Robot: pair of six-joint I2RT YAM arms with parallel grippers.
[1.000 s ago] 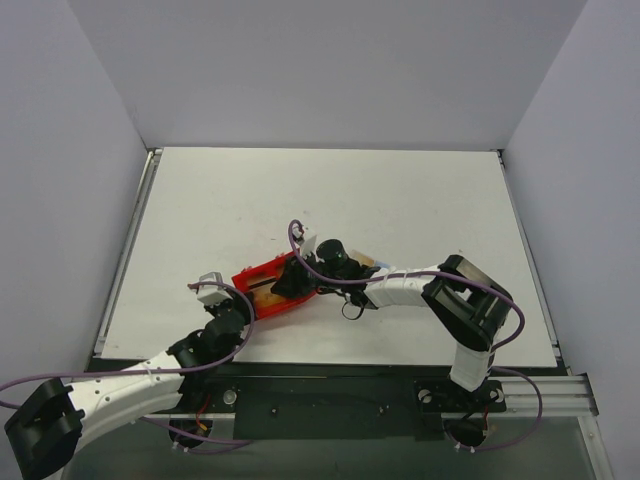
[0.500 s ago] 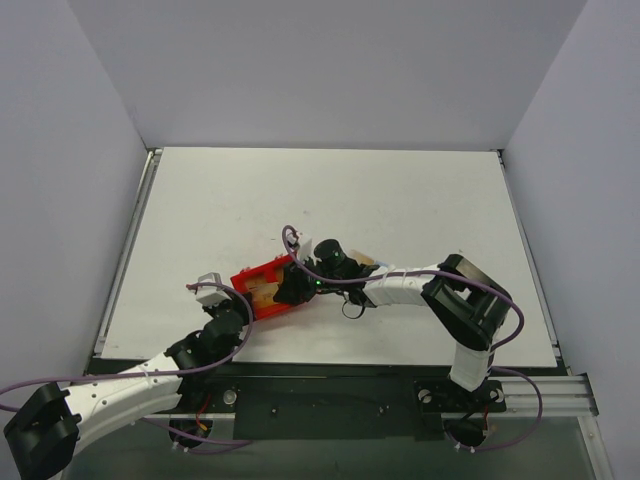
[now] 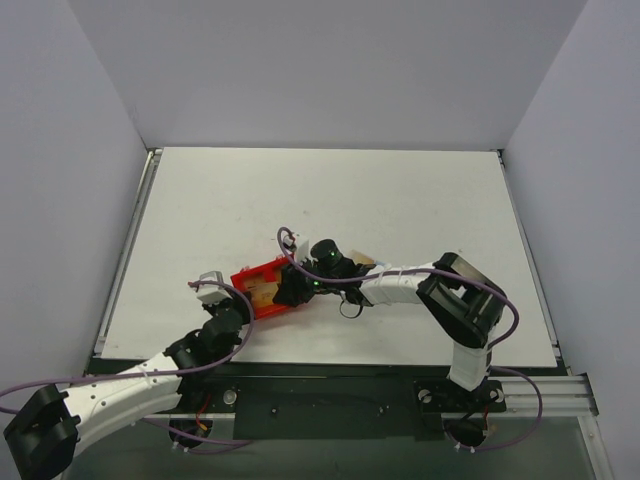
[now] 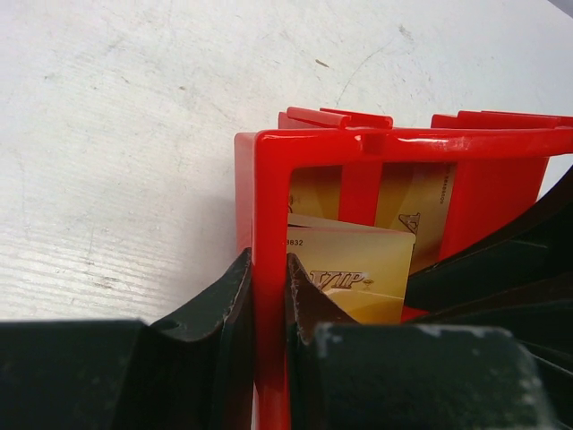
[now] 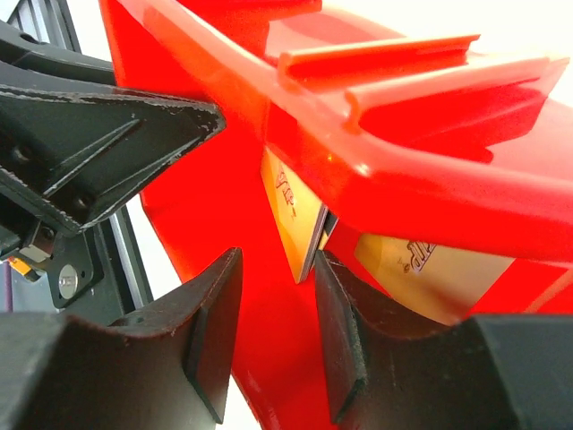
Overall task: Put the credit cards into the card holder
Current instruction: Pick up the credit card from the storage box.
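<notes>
Two orange-yellow plastic credit cards [image 4: 358,264] show in the one red plastic bin [image 4: 358,143], perhaps a third behind its rib. The bin sits by the white worktop's [image 3: 400,200] near edge, left of centre. Over the last second the right gripper [image 5: 277,260] has slid deeper into the bin, fingers apart astride an upright card, so a pick looks close. The left gripper [image 4: 269,278] clamps the bin's wall.

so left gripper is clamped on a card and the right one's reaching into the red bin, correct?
Not quite. The left gripper is clamped on the wall of the bin, not on a card. The left wrist view shows the red wall pinched between its jaws, with the cards lying inside. The right gripper is indeed reaching into the bin.
</notes>
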